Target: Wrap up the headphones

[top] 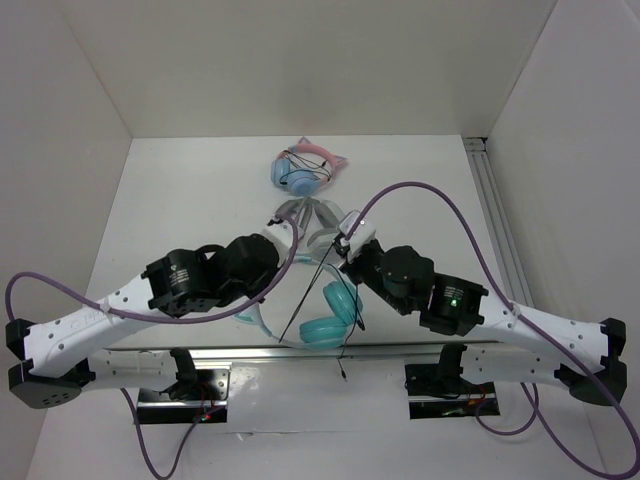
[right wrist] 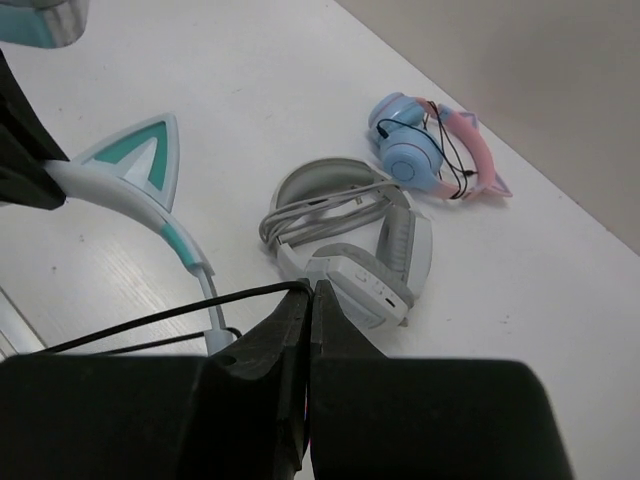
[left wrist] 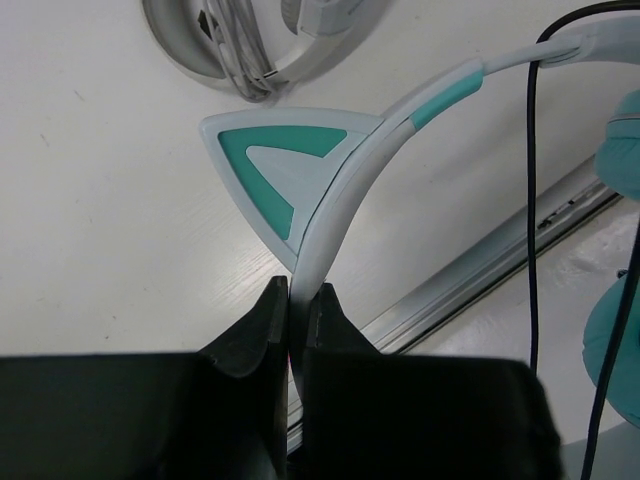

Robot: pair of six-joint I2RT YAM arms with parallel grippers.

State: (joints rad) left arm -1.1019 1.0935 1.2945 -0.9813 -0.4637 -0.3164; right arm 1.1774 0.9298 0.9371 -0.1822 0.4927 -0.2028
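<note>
Pinching headphones [top: 322, 328]: left jaws on headband [left wrist: 335, 200], right jaws on cable [right wrist: 150, 321].

Lying mid-worktop on white laminate worktop [top: 180, 200]: folded grey-white plastic headphones [top: 312, 218] with bundled grey cable. Just beyond, apart, farther back: blue-and-pink cat-ear headphones [top: 305, 168], black-cabled.

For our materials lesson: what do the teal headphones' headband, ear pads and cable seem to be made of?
Headband: hard moulded plastic, smooth white with teal inserts and a crisp seam.
Ear pads: probably soft leatherette over foam, rounded and smooth.
Cable: thin black wire, likely rubbery-coated; it curves loosely.
</note>
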